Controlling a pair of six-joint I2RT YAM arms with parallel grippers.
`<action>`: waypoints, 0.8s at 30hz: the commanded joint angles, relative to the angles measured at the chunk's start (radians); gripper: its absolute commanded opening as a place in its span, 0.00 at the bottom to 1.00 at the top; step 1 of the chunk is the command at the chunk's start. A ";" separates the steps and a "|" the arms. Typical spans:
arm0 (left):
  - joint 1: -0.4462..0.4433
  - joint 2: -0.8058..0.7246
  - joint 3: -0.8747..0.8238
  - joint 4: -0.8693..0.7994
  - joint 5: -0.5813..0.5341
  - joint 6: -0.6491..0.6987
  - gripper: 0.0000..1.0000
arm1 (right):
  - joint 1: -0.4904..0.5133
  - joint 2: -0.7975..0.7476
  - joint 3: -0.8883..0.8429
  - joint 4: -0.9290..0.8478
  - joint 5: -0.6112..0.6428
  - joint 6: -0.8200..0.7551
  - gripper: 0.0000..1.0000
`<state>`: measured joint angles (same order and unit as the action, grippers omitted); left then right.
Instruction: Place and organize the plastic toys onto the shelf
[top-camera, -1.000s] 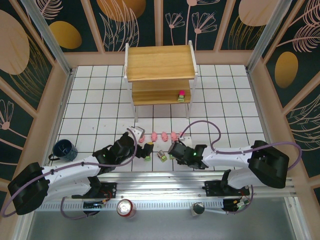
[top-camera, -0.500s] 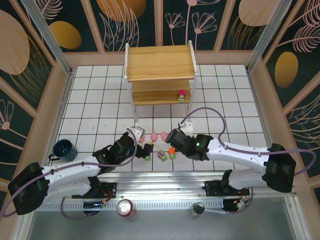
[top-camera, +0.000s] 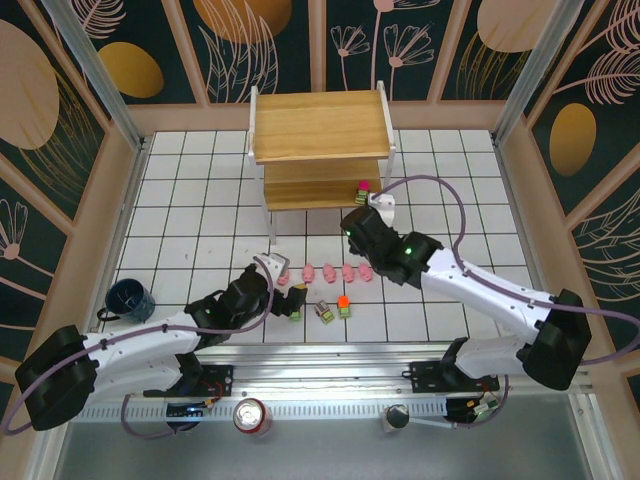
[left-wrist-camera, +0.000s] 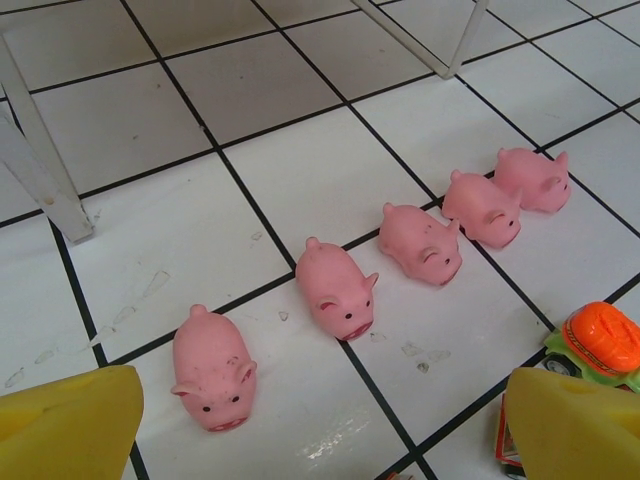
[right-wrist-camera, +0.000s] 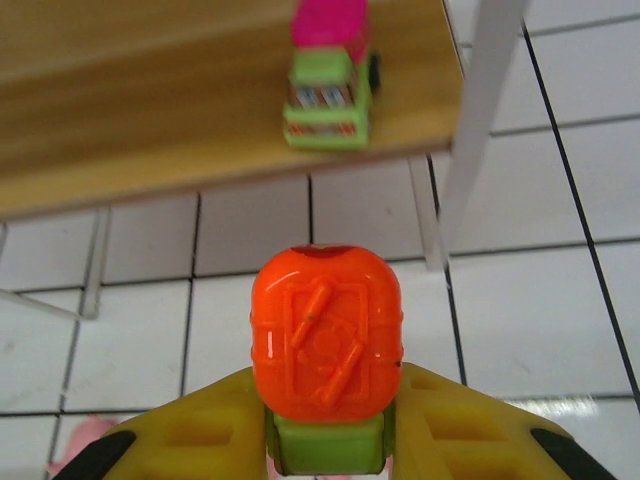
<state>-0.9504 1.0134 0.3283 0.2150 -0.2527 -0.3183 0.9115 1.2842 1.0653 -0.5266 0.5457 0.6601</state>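
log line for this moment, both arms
right gripper: shut on orange-topped toy, facing lower shelf board | left gripper: open above pink pig row | magenta-topped toy: on that board

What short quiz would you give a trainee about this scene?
1. What does the right gripper hold?
A. a spoon
B. an orange-topped toy
C. a ball
2. How many pink pigs stand in the row?
3. True or false: the left gripper is shut on a pig.

Key: 1 B. 2 five. 3 false, it is open, with nothing in it.
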 joint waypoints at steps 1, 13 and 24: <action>-0.008 -0.021 -0.017 0.024 -0.028 -0.001 0.93 | -0.023 0.048 0.078 0.046 0.007 -0.078 0.28; -0.007 -0.060 -0.037 0.034 -0.040 -0.006 0.93 | -0.083 0.195 0.201 0.091 -0.049 -0.141 0.28; -0.007 -0.125 -0.060 0.034 -0.057 -0.014 0.94 | -0.100 0.309 0.295 0.105 -0.058 -0.178 0.28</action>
<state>-0.9504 0.9031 0.2783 0.2317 -0.2928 -0.3195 0.8204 1.5738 1.3201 -0.4423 0.4866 0.5045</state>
